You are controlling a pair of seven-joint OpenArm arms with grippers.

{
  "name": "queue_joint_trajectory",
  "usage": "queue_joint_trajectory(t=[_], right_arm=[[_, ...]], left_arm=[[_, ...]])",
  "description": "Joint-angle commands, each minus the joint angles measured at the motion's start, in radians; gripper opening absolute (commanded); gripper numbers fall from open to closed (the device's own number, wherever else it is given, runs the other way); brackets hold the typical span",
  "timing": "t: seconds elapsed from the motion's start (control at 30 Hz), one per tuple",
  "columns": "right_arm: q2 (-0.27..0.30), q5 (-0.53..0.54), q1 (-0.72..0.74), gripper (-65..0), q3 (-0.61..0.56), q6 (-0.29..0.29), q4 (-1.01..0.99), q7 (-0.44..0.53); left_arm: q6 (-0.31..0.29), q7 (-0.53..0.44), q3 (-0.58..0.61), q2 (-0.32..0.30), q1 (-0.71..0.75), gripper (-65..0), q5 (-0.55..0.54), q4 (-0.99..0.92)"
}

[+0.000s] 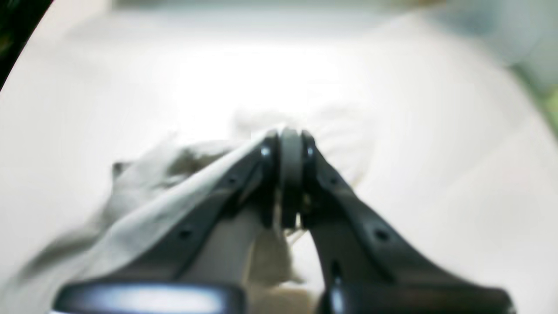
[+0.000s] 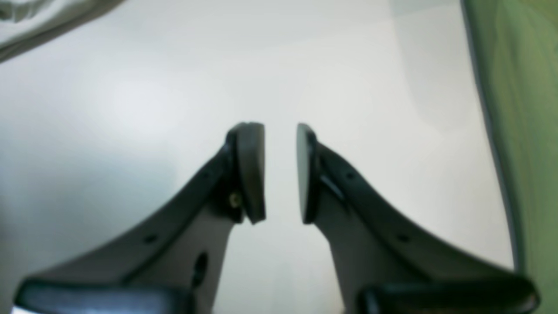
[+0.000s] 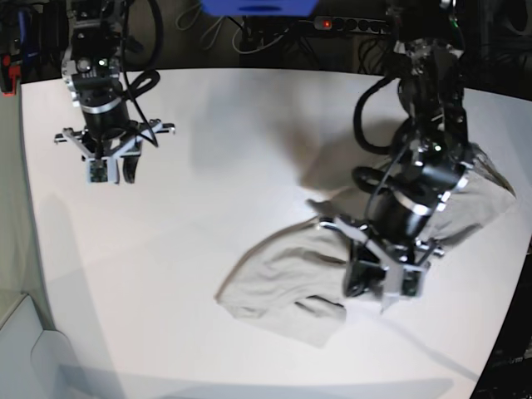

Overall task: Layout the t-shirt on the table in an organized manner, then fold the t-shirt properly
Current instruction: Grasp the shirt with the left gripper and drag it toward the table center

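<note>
Left pincer (image 1: 291,144) clenched on the t-shirt (image 3: 287,278); right pincer (image 2: 280,172) parted, empty.

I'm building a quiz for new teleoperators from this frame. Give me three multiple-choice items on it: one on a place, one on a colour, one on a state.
1. Where does the t-shirt lie on the table in the base view?
A. far left corner
B. right half, under the left arm
C. off the table

2. What colour is the t-shirt?
A. light grey-beige
B. dark blue
C. red

3. How are the grippers?
A. both open
B. left gripper shut on cloth, right gripper open and empty
C. both holding cloth

Answers: 1 B, the cloth sits bunched beneath that arm. 2 A, plain pale fabric in every view. 3 B, the left pads pinch fabric; the right pads stand apart over bare table.
</note>
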Motion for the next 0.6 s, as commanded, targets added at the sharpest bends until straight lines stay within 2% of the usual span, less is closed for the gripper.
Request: queue_joint_trajectory(t=[0.0, 0.2, 0.27, 0.47, 0.5, 0.57], right_arm=[[0.006, 0.0, -0.017, -53.9, 0.004, 0.005, 0.018, 0.013], [0.024, -0.002, -0.065, -53.9, 0.01, 0.005, 0.018, 0.013], [0.05, -0.002, -0.072, -53.9, 0.048, 0.005, 0.018, 0.013], [0.05, -0.002, -0.074, -53.8, 0.22, 0.006, 0.018, 0.013], [0.05, -0.002, -0.074, -53.8, 0.243, 0.013, 0.018, 0.013], [0.05, 0.0, -0.074, -53.8, 0.291, 0.063, 0.018, 0.013]], left_arm=[[-0.001, -0.024, 0.027, -0.001, -0.033, -64.4, -0.002, 0.021], [-0.001, -0.023, 0.268, 0.079, -0.065, -64.4, 0.015, 0.016], [-0.001, -0.023, 0.36, 0.1, -0.047, -64.4, 0.062, 0.007], [-0.001, -0.024, 0.546, 0.151, -0.017, -64.0, 0.202, -0.052], [0.0, -0.024, 0.563, 0.154, -0.017, -64.0, 0.213, -0.062], [0.0, -0.024, 0.57, 0.165, -0.016, -63.0, 0.217, -0.072]])
